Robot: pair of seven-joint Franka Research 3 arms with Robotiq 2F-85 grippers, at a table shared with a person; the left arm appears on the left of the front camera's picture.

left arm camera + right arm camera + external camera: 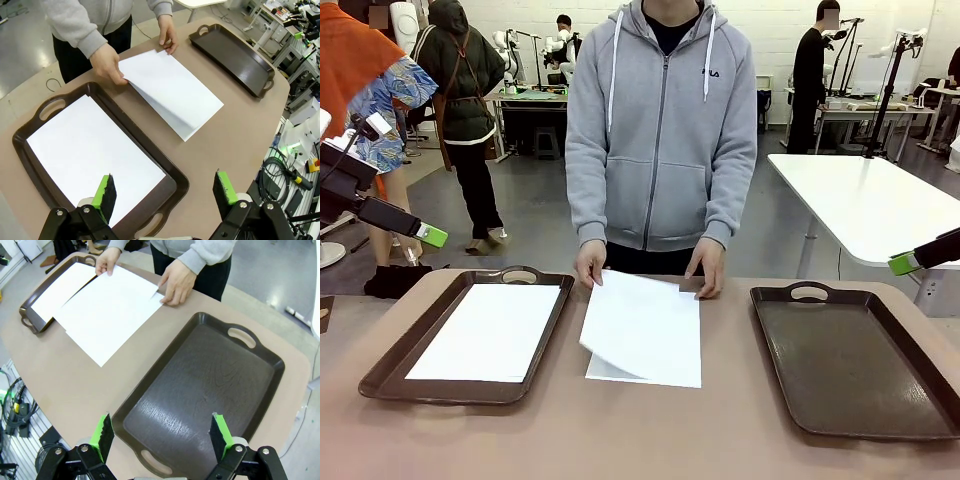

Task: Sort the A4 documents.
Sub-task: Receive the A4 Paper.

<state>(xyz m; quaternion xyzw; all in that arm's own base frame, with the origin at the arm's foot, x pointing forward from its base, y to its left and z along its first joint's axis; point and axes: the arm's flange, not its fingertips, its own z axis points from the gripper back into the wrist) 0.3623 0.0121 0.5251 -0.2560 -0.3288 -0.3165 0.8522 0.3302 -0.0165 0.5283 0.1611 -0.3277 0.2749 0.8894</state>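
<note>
A small pile of white A4 documents (645, 335) lies on the table's middle. The person's hand (588, 265) lifts the top sheet's far left corner, so it curls up; the other hand (706, 272) presses on the far right corner. One more white sheet (485, 330) lies flat in the left brown tray (380, 375). The right brown tray (850, 360) holds nothing. My left gripper (166, 190) hovers open above the left tray's near end. Above the right tray's near end, my right gripper (161, 432) is open too. Both are held well off the table.
The table runs on well below both trays. Cables and equipment (290, 170) sit beyond the table on my side. Other people and a white table (870, 200) stand behind the person.
</note>
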